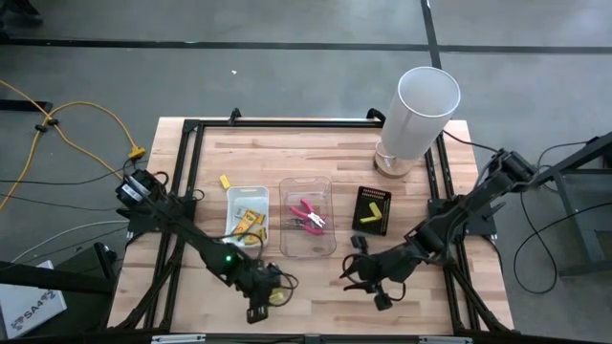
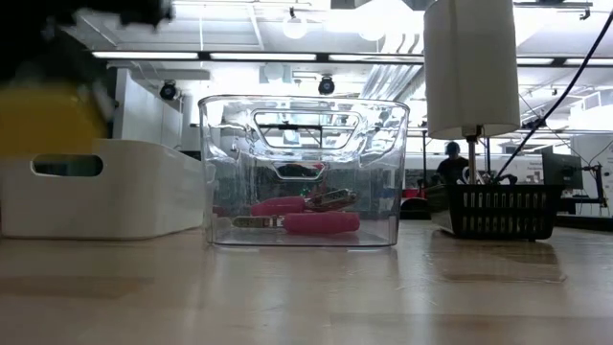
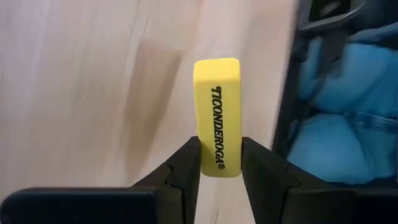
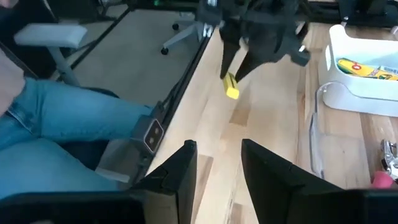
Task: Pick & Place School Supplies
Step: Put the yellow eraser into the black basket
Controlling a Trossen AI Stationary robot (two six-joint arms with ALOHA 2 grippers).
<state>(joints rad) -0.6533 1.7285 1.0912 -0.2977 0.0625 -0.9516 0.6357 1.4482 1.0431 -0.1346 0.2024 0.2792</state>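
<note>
Left gripper (image 3: 221, 163) near the worktop's front edge, jaws pinching a yellow eraser (image 3: 217, 115) printed "TICONDEROGA", right gripper (image 4: 219, 163) nearby, jaws spread, pink pliers (image 2: 306, 213) in clear tray (image 2: 215, 172)

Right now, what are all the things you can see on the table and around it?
Yellow eraser: one, yellow, printed TICONDEROGA, held in the left gripper.
Pink-handled pliers: two, pink, inside the clear tray.
Yellow boxes: a few, yellow, inside the white tray.
Yellow stick: one, on the table beside the white tray.
Black box: one, black with two yellow blocks inside, right of the clear tray.
White cylinder: one, tall, far right of the table.
Person's legs: blue jeans, beside the table.
Left gripper: near front edge.
Right gripper: near front edge, open, empty.
</note>
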